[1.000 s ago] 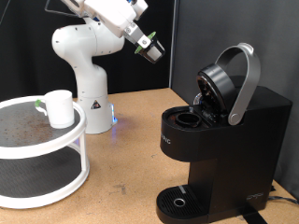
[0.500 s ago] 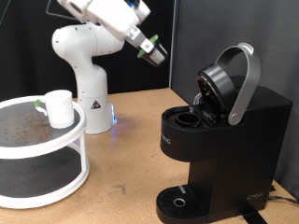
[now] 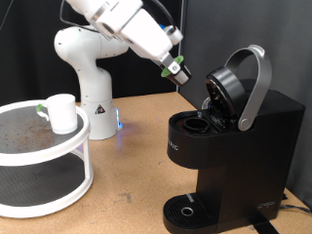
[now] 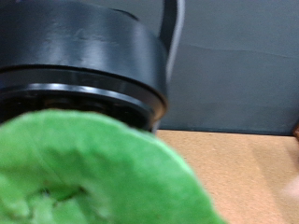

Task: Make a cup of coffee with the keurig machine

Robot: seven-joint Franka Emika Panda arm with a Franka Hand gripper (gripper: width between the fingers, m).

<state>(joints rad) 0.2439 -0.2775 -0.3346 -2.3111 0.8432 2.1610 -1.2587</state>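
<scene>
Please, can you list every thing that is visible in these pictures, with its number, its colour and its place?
black boxy Keurig coffee machine: one, black with silver-grey handle, lid open, exterior view's right.
small white ceramic mug: one, white, on the stand's upper shelf.
round two-level stand: one, white rim, dark shelves, exterior view's left.
wooden table: one, light brown, under everything.
small pod with green lid: one, dark and green, in the jaws.
gripper: one, dark, beside the open brew head, holding the pod.
robot arm: one, white, behind.
</scene>
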